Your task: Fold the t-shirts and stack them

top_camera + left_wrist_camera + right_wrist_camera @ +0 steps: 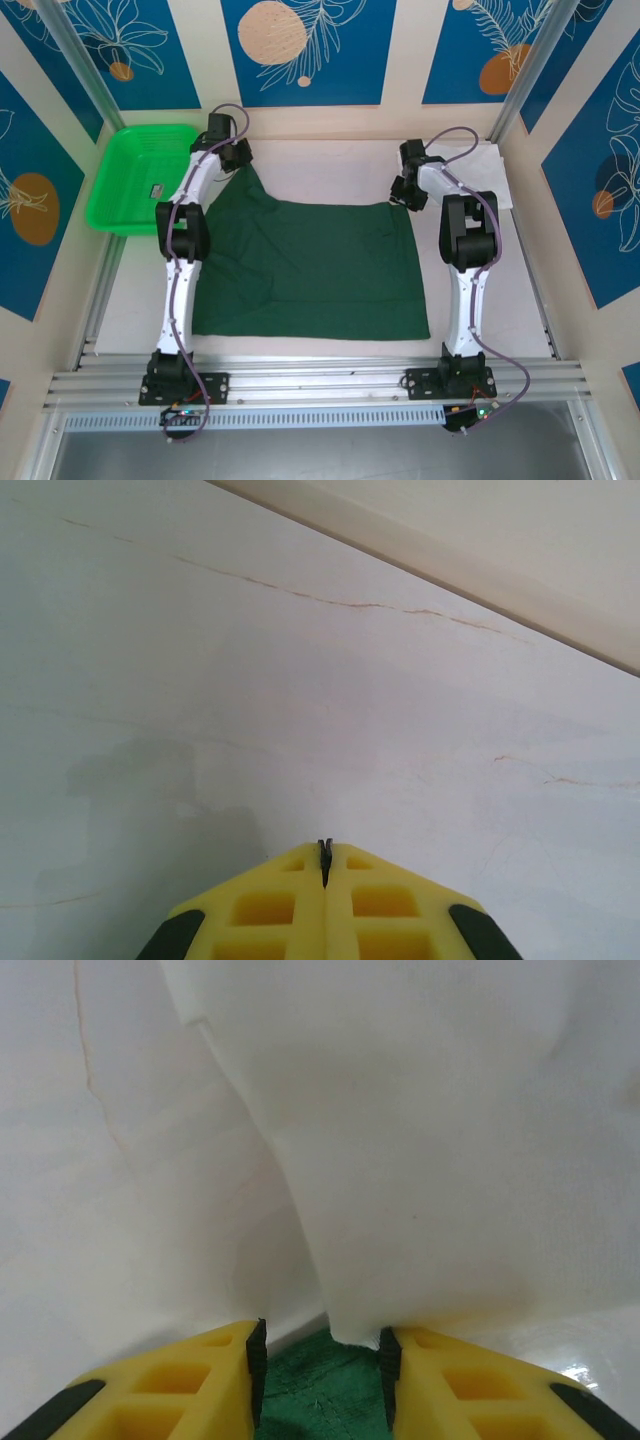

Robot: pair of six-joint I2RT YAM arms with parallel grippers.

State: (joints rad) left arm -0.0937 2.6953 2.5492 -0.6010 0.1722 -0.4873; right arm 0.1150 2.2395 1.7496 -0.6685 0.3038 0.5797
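The dark green t-shirt (310, 265) lies spread over the middle of the table. Its far left corner rises in a peak to my left gripper (240, 162), which is shut (325, 852); the left wrist view shows bare table ahead of the fingertips. At the shirt's far right corner is my right gripper (400, 195). It is open (322, 1345), with green cloth (320, 1390) lying between its fingers. The white t-shirt (490, 170) lies folded at the far right, and its cloth (450, 1160) hangs just ahead of the right fingers.
A bright green mesh basket (140, 175) stands at the far left with a small dark item (157, 189) inside. Aluminium posts and patterned walls close in the table. A rail (320, 380) runs along the near edge.
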